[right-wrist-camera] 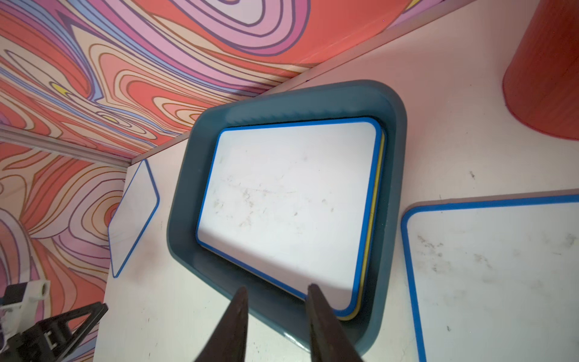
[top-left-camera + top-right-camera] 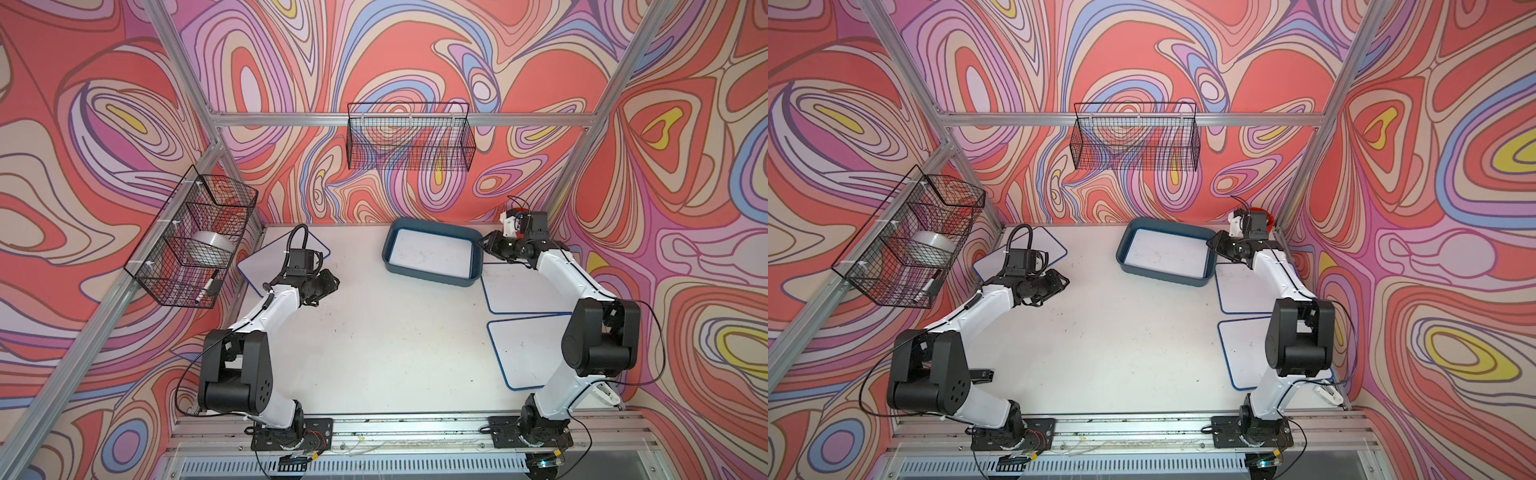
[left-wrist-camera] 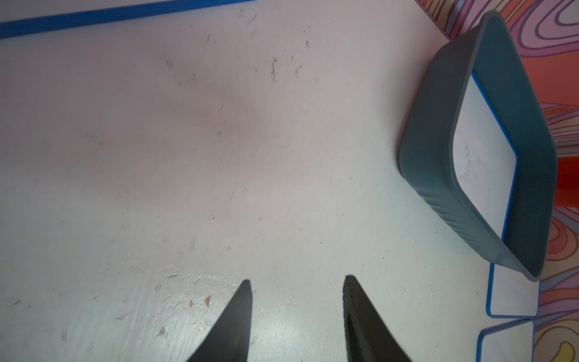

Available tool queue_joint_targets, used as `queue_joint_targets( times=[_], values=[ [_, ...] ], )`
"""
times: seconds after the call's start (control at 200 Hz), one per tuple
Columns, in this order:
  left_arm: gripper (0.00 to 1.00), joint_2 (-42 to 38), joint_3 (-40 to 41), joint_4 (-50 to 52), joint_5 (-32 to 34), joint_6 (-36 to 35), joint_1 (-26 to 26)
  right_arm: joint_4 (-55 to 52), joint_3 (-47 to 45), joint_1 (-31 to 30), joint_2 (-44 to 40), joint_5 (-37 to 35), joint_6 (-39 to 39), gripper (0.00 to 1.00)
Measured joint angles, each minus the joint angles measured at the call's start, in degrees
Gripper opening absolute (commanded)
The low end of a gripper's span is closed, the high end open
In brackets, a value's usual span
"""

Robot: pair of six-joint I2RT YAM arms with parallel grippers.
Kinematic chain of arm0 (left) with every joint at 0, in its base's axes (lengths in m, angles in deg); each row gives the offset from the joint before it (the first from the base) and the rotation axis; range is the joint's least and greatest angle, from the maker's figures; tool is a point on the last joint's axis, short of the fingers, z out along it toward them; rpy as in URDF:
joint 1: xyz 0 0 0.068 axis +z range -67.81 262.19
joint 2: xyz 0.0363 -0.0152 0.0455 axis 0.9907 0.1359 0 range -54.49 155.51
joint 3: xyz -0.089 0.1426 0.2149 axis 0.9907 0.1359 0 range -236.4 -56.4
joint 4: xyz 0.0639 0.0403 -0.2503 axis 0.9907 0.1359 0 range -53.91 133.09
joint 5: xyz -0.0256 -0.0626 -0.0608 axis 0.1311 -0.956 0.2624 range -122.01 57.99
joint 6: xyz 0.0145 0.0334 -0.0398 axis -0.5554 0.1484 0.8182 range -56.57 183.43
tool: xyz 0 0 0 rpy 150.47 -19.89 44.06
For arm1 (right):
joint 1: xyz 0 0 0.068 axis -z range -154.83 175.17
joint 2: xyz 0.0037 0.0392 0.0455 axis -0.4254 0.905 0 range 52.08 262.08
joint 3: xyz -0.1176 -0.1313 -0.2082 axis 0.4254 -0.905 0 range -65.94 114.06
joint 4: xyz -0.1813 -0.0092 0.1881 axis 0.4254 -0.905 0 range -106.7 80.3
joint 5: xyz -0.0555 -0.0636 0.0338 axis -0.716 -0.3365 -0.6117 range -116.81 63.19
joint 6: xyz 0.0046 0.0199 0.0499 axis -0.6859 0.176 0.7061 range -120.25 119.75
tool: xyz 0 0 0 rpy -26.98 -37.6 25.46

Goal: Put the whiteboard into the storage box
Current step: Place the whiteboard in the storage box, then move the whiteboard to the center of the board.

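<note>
Whiteboard (image 1: 288, 203) flat in the storage box (image 2: 428, 277), right gripper (image 1: 278, 287) at its short end
Its jaws narrowly parted, empty; a loose board (image 2: 528, 291) lies just beside the box under that arm; left gripper (image 3: 299, 280) also parted, empty, farther off

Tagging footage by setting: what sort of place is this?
Probably a robot lab test cell, not a home: left arm and right arm bolted to a rail, aluminium framing carrying a wire basket, printed swirl walls enclosing the tabletop.
</note>
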Motion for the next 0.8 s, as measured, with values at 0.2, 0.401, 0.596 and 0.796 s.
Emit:
queue_joint_targets(
  times=[0.2,0.401,0.596,0.796],
  values=[
    [0.44,3.45,-2.51,0.39,3.17,0.04,0.0,3.23,-6.14,-0.79,-3.72,2.73,0.83,0.34],
    [0.44,6.1,-5.77,2.54,7.89,-0.24,0.02,5.38,-10.91,-3.23,-4.57,3.61,1.03,0.34],
    [0.44,9.18,-11.26,4.35,9.92,-1.55,0.72,7.17,-11.65,-8.81,-4.57,3.21,0.68,0.34],
    [0.44,14.56,-17.64,5.55,9.73,-2.99,2.73,8.79,-11.65,-14.36,-3.39,3.17,0.22,0.34]
  ],
)
